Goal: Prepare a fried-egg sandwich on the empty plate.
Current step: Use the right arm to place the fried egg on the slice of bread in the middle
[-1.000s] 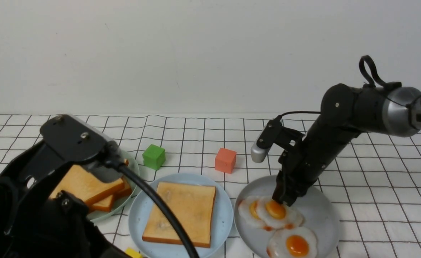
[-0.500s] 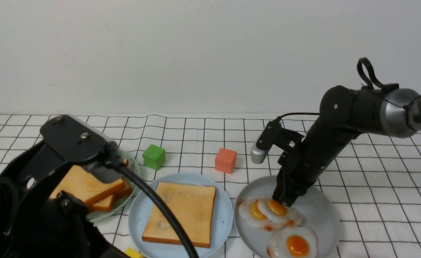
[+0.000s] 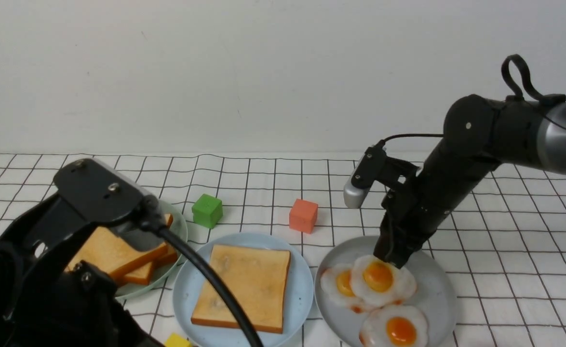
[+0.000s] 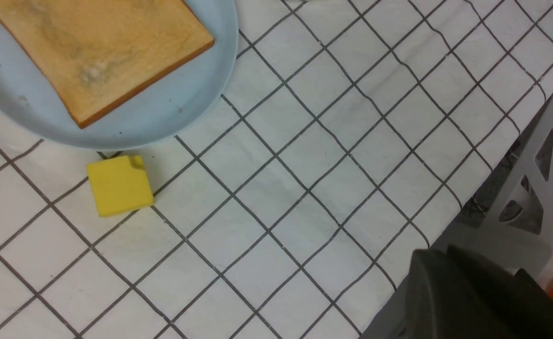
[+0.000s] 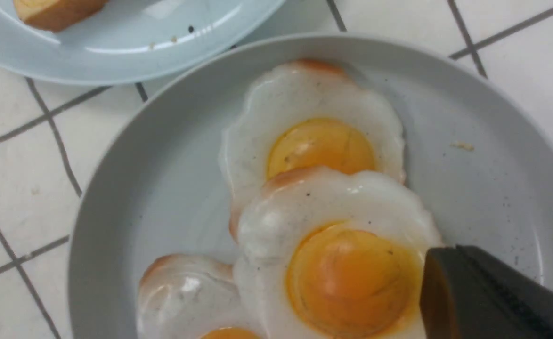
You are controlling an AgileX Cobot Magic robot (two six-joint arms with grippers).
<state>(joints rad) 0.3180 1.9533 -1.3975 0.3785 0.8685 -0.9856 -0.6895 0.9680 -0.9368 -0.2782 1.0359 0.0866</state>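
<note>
The round light-blue plate (image 3: 302, 289) holds one golden toast slice (image 3: 244, 289); the left wrist view shows the same plate (image 4: 187, 103) and toast (image 4: 97, 47). No fried-egg sandwich is made yet. My right gripper (image 3: 393, 260) is shut on the rim of the top fried egg (image 3: 382, 279), which is raised off the grey plate (image 3: 432, 284). The right wrist view shows the gripper (image 5: 439, 292) against that egg (image 5: 347, 278). Two more eggs (image 3: 338, 286) (image 3: 394, 330) lie on the grey plate. My left gripper (image 4: 441, 263) is shut and empty near the table's front edge.
A pale green plate (image 3: 179, 226) at the left carries a loose pile of toast (image 3: 114, 253). A green cube (image 3: 207, 210) and a red cube (image 3: 303, 215) stand behind the plates. A yellow cube (image 4: 118, 185) lies just in front of the light-blue plate.
My right gripper closed on the top egg, then rose and shifted slightly right, lifting the egg off the one under it. The left arm barely moved.
</note>
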